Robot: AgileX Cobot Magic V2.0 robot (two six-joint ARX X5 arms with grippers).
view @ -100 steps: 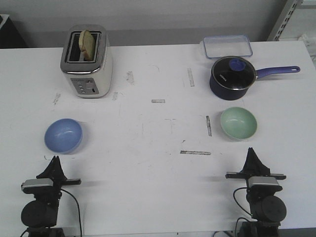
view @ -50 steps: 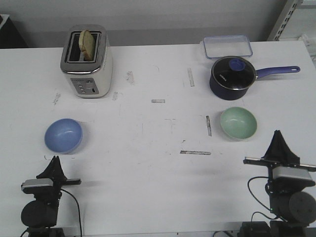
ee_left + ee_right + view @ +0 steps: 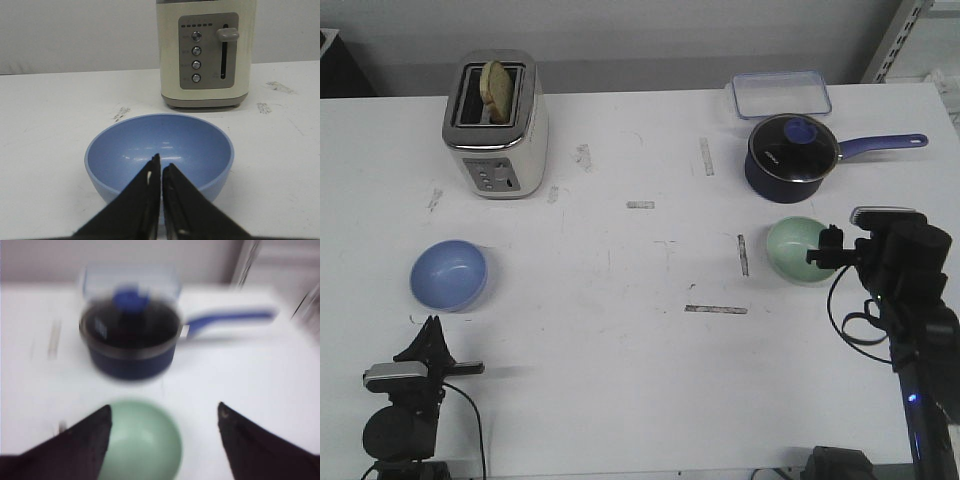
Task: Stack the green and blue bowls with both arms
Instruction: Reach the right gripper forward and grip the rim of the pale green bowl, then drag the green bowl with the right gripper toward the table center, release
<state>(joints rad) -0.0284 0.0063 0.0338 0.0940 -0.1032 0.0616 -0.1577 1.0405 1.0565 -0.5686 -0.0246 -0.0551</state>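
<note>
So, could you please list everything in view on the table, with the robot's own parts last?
toaster: one, cream and chrome, far left, bread in a slot
container: one, clear, far right
saucepan: one, navy, lidded, in front of the container, handle pointing right
green bowl: one, mint, right, in front of the saucepan
blue bowl: one, periwinkle, left
table: one, white, scuffed
left pincer: black, shut, near the blue bowl
right pincer: black, open, at the green bowl

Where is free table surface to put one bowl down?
Free: the wide middle between the blue bowl and green bowl, and the back centre between toaster and saucepan. Crowded: the right side, around saucepan, clear container and right gripper.
</note>
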